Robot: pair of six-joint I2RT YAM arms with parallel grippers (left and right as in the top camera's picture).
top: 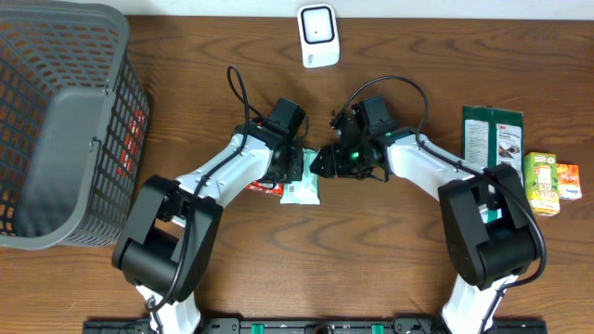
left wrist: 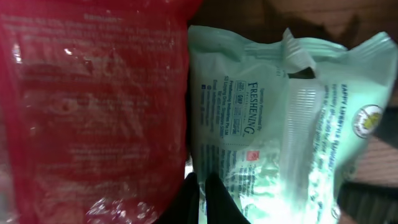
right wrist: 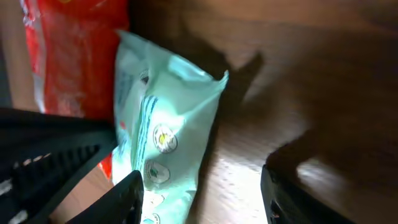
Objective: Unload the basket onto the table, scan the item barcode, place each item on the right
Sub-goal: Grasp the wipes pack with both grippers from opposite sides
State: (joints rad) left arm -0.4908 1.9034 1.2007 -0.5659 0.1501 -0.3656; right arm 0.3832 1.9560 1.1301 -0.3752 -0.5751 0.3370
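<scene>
Overhead shows the left gripper closed above the mint-green packet, a red packet beside it, and the right gripper spread open at its other edge.

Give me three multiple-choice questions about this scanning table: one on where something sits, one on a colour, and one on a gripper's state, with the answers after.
1. Where does the white scanner stand on the table?
A. Far edge, about the middle
B. Near edge, left corner
C. Near edge, right corner

2. What colour is the packet beside the mint-green wipes packet?
A. Blue
B. Red
C. Yellow

3. How do the jaws of the right gripper stand?
A. Shut on the packet
B. Shut on nothing
C. Open

Answers:
1 A: the overhead view shows it at the far edge, beyond where the two arms meet.
2 B: the left wrist view shows a red packet right beside it.
3 C: the right wrist view shows its two fingers well apart.
</scene>
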